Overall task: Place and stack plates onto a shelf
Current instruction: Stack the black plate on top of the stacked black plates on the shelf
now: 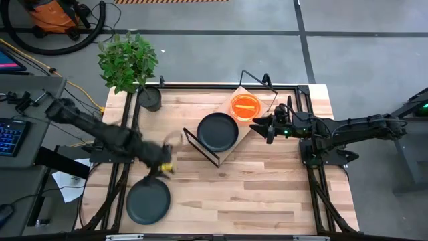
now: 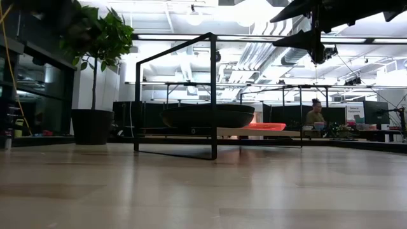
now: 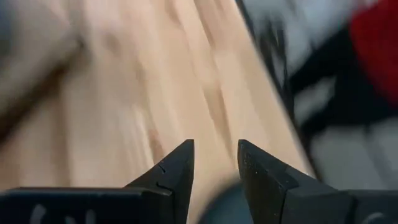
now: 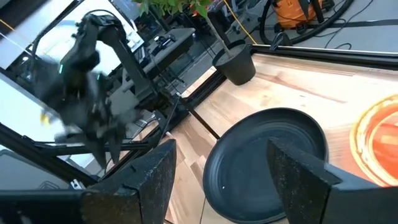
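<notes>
A potted plant (image 1: 131,67) stands at the bench (image 1: 267,194) corner. Left end effector (image 1: 162,167), spread, hovers above a grey plate (image 1: 148,202); right end effector (image 1: 262,125), spread, beside the shelf (image 1: 231,137).

I see the light wooden shelf (image 1: 235,130) set askew mid-table on its black wire frame; a dark grey plate (image 1: 217,132) and an orange plate (image 1: 245,107) lie on it; another dark grey plate (image 1: 148,202) lies flat near the table's front left edge.
</notes>
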